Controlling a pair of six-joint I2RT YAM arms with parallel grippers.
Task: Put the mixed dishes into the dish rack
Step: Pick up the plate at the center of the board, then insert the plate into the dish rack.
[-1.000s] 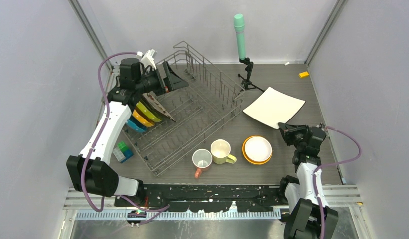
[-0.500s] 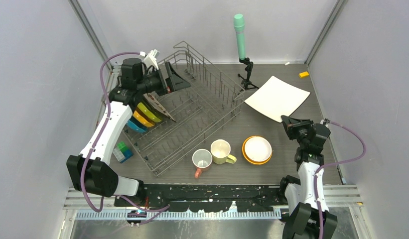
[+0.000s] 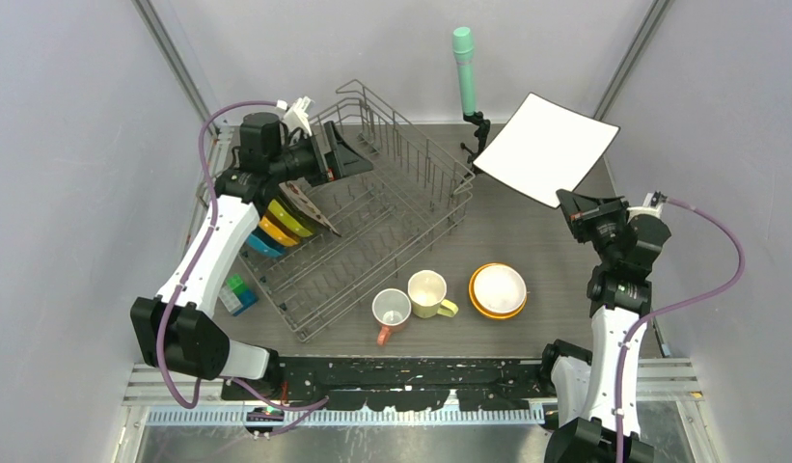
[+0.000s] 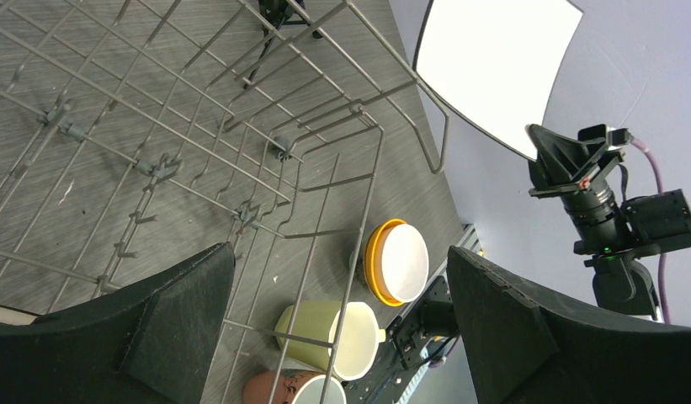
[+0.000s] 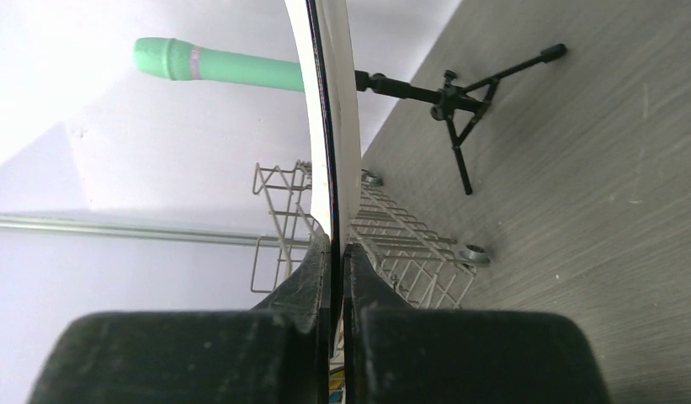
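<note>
Top external view: the right gripper [image 3: 569, 204], clamped on an edge of the white square plate [image 3: 546, 148] at upper right, should carry it on edge into free tines of the dish rack [image 3: 392, 227], centre left, avoiding the wide-open left gripper [image 3: 345, 154] there.

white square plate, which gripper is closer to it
Right. The right gripper is clamped on the white square plate at its lower edge; the left gripper hangs open over the dish rack, well apart.
</note>
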